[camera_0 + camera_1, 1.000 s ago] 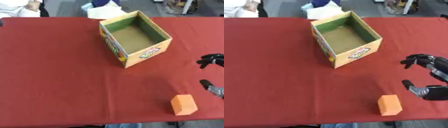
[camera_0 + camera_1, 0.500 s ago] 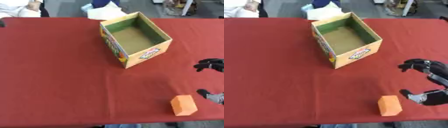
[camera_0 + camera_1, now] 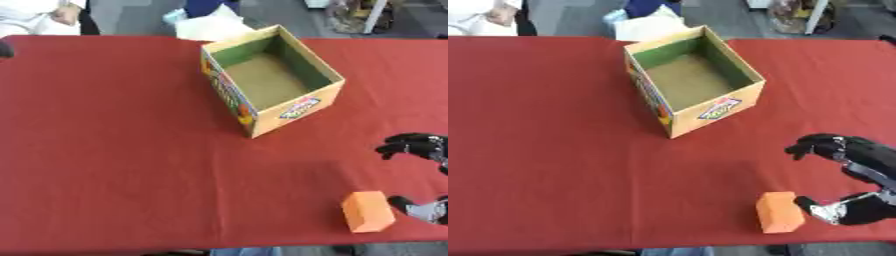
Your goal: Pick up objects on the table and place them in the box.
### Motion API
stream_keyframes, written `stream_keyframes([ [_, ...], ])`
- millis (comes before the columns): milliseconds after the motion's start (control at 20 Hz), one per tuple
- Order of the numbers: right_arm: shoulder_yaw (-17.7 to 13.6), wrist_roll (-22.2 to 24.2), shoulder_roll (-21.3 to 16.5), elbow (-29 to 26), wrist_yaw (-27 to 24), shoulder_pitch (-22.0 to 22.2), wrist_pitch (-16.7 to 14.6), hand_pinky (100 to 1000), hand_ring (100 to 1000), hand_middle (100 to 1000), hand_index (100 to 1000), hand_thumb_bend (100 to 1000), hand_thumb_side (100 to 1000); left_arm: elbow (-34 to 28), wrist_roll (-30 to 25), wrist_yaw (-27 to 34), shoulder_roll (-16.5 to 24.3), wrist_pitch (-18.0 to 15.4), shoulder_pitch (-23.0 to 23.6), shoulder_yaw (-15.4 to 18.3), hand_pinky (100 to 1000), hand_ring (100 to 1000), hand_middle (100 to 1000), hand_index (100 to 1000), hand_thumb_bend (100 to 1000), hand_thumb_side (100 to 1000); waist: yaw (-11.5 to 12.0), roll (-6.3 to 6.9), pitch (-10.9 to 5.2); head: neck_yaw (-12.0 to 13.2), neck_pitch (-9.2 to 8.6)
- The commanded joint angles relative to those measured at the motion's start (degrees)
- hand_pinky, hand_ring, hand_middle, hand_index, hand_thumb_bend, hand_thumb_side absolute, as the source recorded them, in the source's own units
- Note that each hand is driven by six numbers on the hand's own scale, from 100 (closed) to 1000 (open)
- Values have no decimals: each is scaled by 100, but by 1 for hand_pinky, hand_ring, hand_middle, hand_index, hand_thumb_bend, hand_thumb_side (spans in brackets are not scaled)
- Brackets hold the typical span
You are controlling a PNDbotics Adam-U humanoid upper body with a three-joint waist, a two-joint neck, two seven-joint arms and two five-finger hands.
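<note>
Orange block (image 3: 367, 211) just left of the right hand (image 3: 426, 150), touching nothing.
Left eye: the box (image 3: 270, 80) sits up-left of the hand on the red table (image 3: 105, 150). Right eye: fingers spread and curved, holding nothing, thumb tip just beside the block.

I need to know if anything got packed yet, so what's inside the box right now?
The box shows only its bare brown floor and green inner walls. The near walls cover a strip of floor at their foot. The orange block lies on the table beside the right hand.
</note>
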Motion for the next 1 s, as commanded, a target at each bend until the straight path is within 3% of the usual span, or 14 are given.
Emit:
stream_keyframes([
  [50,-18,121,-101,-85,-47,-44,-6,854,925,729,918,299,491,-81,-8,-23,128,19,-44,8,649,931,1000,858,100,661,-14,-6,-53,5,38],
  [1000,279,484,158,-85,619,-133,216,875,927,769,929,360,511,-81,-47,-103,138,118,10,-29,644,933,1000,850,100,661,-68,-73,-94,-17,38],
])
